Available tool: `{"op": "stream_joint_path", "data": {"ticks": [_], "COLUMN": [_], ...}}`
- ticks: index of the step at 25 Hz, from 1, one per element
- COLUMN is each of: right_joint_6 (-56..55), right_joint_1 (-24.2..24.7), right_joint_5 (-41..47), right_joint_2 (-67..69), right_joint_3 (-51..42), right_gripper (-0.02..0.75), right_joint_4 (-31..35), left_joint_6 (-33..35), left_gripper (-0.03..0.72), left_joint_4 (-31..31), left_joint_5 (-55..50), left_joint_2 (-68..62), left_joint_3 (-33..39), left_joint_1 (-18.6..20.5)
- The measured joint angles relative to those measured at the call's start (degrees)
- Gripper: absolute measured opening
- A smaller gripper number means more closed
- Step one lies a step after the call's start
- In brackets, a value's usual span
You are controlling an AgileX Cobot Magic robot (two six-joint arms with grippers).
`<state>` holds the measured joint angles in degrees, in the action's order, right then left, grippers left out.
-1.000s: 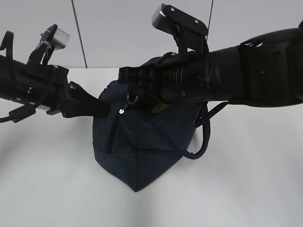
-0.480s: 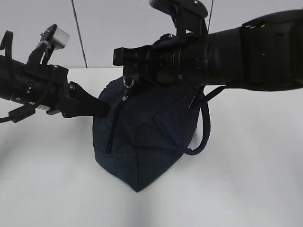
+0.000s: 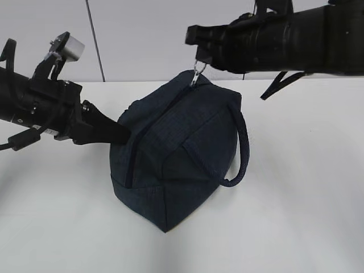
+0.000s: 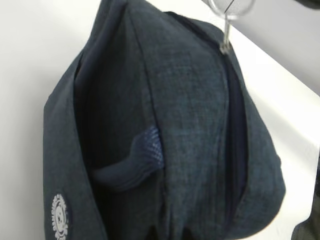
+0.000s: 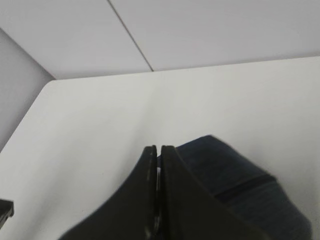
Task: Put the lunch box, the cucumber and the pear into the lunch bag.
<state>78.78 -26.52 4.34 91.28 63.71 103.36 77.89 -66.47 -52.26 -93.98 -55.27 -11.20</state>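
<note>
The dark navy lunch bag (image 3: 176, 153) stands on the white table. My left gripper (image 3: 122, 132) is shut on the fabric at the bag's near left end. My right gripper (image 3: 196, 48) hovers above the bag's far top end, shut on the metal ring pull (image 3: 197, 71). The ring (image 4: 231, 7) and the zipper line below it show in the left wrist view, over the bag (image 4: 185, 125). In the right wrist view my right gripper (image 5: 159, 150) has its fingers pressed together above the bag (image 5: 240, 185). No foil lining shows. The lunch box, cucumber and pear are out of view.
One looped handle (image 3: 242, 153) hangs down the bag's right side. The white table (image 3: 296, 216) ends at a grey wall (image 3: 142, 40) behind the bag.
My right gripper has moved up and to the right with the ring pull, drawing the slider from the bag's near left end to its far top end. The left arm has stayed still.
</note>
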Motion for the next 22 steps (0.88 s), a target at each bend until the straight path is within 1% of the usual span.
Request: {"op": "stream_joint_path", "data": {"ticks": [3,5,8,13,17,22], "right_joint_6": [0.0,0.0,0.0,-0.38,-2.05,-4.22], "right_joint_1": [4.92,7.41,10.47,14.51,16.9,17.86], "right_joint_5": [3.22,5.82,6.87,9.96,12.41,16.32], "right_joint_2": [1.86,4.69,9.79,18.67,24.56,28.12], "right_joint_3": [2.14,4.1,7.06,12.1,13.22,13.35], "right_gripper": [0.0,0.0,0.0,0.0,0.0,0.0], "right_joint_4": [0.0,0.0,0.0,0.0,0.0,0.0], "left_joint_6": [0.0,0.0,0.0,0.0,0.0,0.0], "left_gripper": [0.003,0.003,0.003,0.003,0.003,0.003], "left_joint_4": [-0.07,-0.07,0.17,0.36,0.36,0.36], "left_joint_5": [-0.8,-0.89,-0.99,-1.03,-1.1,-1.2], "left_joint_2": [0.0,0.0,0.0,0.0,0.0,0.0], "left_joint_3": [-0.07,-0.11,-0.11,-0.11,-0.11,-0.11], "left_joint_1": [0.0,0.0,0.0,0.0,0.0,0.0]}}
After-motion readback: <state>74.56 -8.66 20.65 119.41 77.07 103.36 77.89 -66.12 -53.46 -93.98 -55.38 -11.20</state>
